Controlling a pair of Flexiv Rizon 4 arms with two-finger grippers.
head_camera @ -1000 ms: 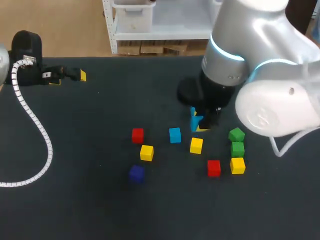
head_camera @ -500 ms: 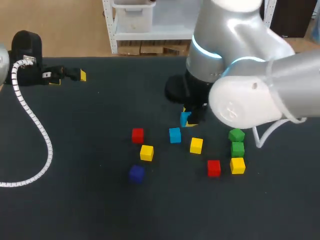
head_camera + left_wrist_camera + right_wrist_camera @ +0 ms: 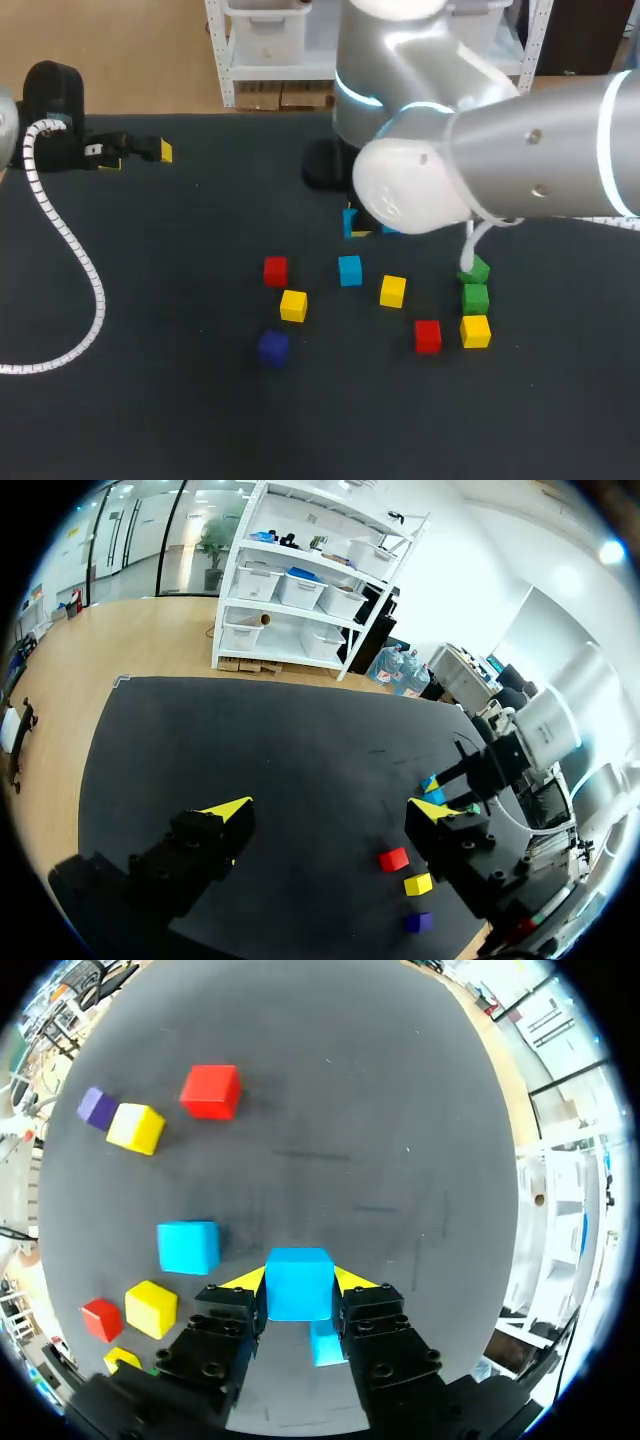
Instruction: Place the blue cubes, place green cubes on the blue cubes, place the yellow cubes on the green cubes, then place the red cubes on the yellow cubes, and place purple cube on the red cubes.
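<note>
Head view: the right arm [image 3: 480, 170] comes in from the right edge and ends at the centre of the frame, just above the loose blue cube [image 3: 349, 270]. The left gripper [image 3: 140, 150] sits at the upper left.

Left wrist view: the left gripper's fingers stand spread, and a red cube [image 3: 393, 859] lies ahead of them.

Right wrist view: the right gripper [image 3: 298, 1282] pinches the held blue cube [image 3: 298, 1285] from both sides. The loose blue cube lies just beside one finger.

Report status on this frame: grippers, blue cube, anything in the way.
Right gripper shut on a blue cube. Left gripper open, empty, far off to the left. Second blue cube lies loose nearby, apart from the held one.
</note>
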